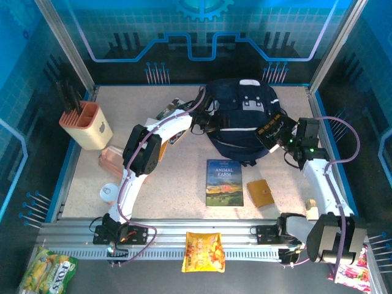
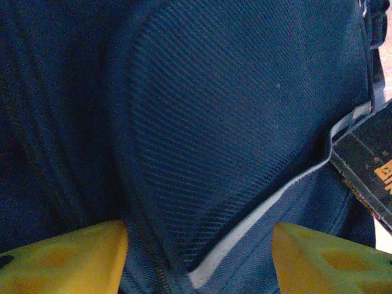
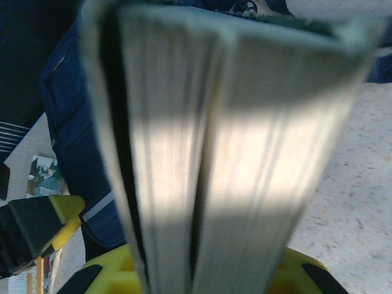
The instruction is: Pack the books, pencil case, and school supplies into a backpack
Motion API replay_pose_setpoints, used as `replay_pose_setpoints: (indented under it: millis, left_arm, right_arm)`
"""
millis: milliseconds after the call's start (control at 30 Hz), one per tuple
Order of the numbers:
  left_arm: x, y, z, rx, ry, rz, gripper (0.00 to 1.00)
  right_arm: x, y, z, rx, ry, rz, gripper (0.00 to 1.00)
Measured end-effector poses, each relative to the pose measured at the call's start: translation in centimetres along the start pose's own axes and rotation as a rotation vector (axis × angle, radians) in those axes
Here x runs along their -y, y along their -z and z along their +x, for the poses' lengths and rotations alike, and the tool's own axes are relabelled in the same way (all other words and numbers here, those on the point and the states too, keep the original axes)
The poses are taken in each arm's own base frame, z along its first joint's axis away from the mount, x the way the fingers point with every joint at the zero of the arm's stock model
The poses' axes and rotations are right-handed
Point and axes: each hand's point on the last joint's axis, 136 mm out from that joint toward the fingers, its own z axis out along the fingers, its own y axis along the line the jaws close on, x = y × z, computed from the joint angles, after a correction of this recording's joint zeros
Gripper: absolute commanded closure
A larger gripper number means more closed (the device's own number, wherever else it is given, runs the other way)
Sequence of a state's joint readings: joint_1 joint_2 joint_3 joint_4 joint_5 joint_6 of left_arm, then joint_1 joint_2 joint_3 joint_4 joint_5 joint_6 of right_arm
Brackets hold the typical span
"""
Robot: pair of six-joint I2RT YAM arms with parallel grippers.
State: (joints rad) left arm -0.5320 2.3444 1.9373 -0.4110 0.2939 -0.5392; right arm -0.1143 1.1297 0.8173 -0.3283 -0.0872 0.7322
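Note:
The navy backpack lies at the back centre of the table. My left gripper is at its left side, open, and its yellow fingers straddle a fold of the backpack's fabric with white trim. My right gripper is shut on the black book, held tilted at the backpack's right edge. The book's page edges face the right wrist camera. "Animal Farm" lies flat in front of the backpack, a tan-brown square beside it. The green-and-white book peeks from under my left arm.
A peach-and-cream holder stands at the left. Near it are a pinkish see-through box, perhaps the pencil case, and a small white disc. A yellow snack bag lies on the front rail. Metal posts frame the table.

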Motion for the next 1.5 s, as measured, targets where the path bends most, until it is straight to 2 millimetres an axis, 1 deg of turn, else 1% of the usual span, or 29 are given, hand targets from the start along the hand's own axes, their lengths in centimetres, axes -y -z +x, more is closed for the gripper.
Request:
replay_pose_setpoints:
  millis: [100,167,333,400,467,600,733,867,933,1033,1133,1267,1367,1500]
  left_arm:
    - [-1.0,-0.1,0.3,0.006,0.005,-0.031,0.37]
    - [-1.6,0.3,0.5,0.017,0.006,-0.049,0.37]
    - [-2.4,2.5,0.6,0.038,-0.025,-0.094,0.34]
    - [-2.2,3.5,0.5,0.047,-0.061,-0.106,0.31]
    - [-1.6,4.6,0.2,0.06,-0.111,-0.113,0.29]
    - [0.0,6.8,-0.4,0.091,-0.235,-0.126,0.25]
    - [2.3,7.2,-0.2,0.093,-0.385,-0.117,0.23]
    - [5.5,6.4,0.4,0.079,-0.554,-0.088,0.27]
    - [7.0,5.3,0.7,0.072,-0.643,-0.067,0.29]
    - [8.2,3.3,1.6,0.034,-0.746,-0.041,0.32]
    - [8.2,1.2,2.4,-0.021,-0.823,-0.03,0.3]
    - [7.1,-0.7,3.3,-0.08,-0.885,-0.033,0.28]
    - [6.4,-1.4,3.7,-0.109,-0.922,-0.041,0.29]
    - [5.9,-2.0,3.4,-0.111,-0.971,-0.064,0.31]
  right_arm:
    - [-0.7,-0.9,0.0,-0.015,-0.004,-0.034,0.94]
    - [-1.2,-1.3,0.2,-0.024,-0.004,-0.056,0.94]
    - [-2.4,-1.4,1.0,-0.061,0.001,-0.103,0.94]
    - [-2.7,-1.0,1.0,-0.065,0.004,-0.111,0.93]
    - [-3.0,-0.2,0.8,-0.062,0.01,-0.112,0.93]
    - [-3.4,2.4,-0.3,-0.005,0.022,-0.121,0.94]
    - [-2.7,4.3,-1.1,0.054,0.014,-0.102,0.93]
    - [-1.3,5.1,-0.9,0.07,-0.007,-0.065,0.94]
    - [-0.4,5.3,-0.5,0.061,-0.02,-0.038,0.94]
    - [0.4,5.5,0.0,0.045,-0.034,-0.011,0.94]
    - [0.6,5.7,0.3,0.035,-0.037,-0.004,0.94]
    - [0.8,6.0,0.7,0.033,-0.039,-0.002,0.94]
    - [1.1,5.9,1.1,0.022,-0.044,0.003,0.94]
    - [1.3,5.7,1.6,0.006,-0.051,0.004,0.94]
